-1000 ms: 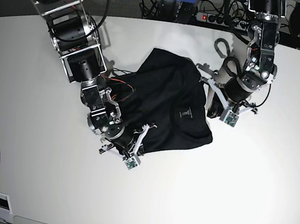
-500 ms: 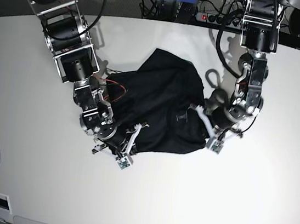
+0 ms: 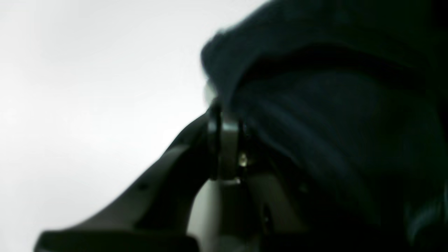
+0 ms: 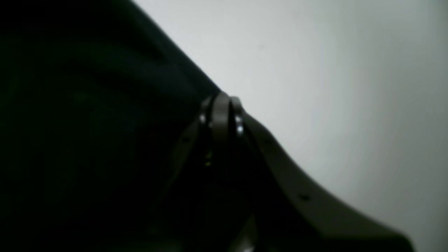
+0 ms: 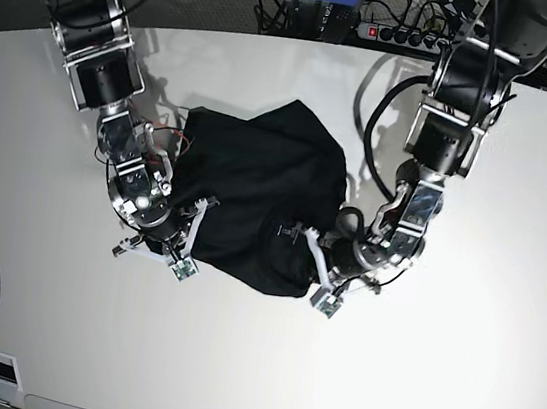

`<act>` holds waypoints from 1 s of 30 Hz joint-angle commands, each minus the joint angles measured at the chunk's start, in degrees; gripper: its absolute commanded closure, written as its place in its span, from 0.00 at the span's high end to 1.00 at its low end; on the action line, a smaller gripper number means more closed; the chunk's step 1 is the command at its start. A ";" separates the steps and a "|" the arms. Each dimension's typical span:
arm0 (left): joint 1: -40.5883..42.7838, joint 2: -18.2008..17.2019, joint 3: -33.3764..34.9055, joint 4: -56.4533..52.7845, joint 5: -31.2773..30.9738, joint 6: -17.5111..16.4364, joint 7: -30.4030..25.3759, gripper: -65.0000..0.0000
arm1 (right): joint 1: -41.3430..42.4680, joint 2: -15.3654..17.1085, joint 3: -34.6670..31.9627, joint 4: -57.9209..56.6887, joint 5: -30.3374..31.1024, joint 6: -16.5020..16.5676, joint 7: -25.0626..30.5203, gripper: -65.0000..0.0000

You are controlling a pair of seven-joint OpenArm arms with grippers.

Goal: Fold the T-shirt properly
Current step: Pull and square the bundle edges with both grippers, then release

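Base view shows both arms bent low over the white table [image 5: 453, 369]; the left gripper [image 5: 312, 260] and right gripper [image 5: 190, 229] each clamp an edge of the T-shirt [image 5: 255, 192] (bunched, mid-table); since a second ago, both dragged it toward the left of the view.

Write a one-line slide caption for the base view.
Both arms' grippers, left gripper and right gripper, shut on opposite edges of the bunched black T-shirt on the white table.
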 commanded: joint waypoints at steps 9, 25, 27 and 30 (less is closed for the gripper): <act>-2.32 2.03 0.85 6.53 -0.59 0.26 -4.69 0.00 | -5.83 3.41 4.14 5.77 1.25 3.00 -6.49 0.00; 37.50 -0.25 -8.47 53.39 -0.68 8.17 -5.04 0.00 | -5.65 3.41 4.93 6.47 1.25 3.00 -6.49 0.00; 40.49 1.86 -8.47 52.51 -0.77 8.17 -5.04 0.00 | -5.65 3.41 4.93 6.47 1.25 3.00 -6.49 0.00; 41.37 4.23 -7.86 46.80 -0.59 8.08 -5.31 0.00 | -5.65 3.41 4.93 6.47 1.25 3.00 -6.49 0.00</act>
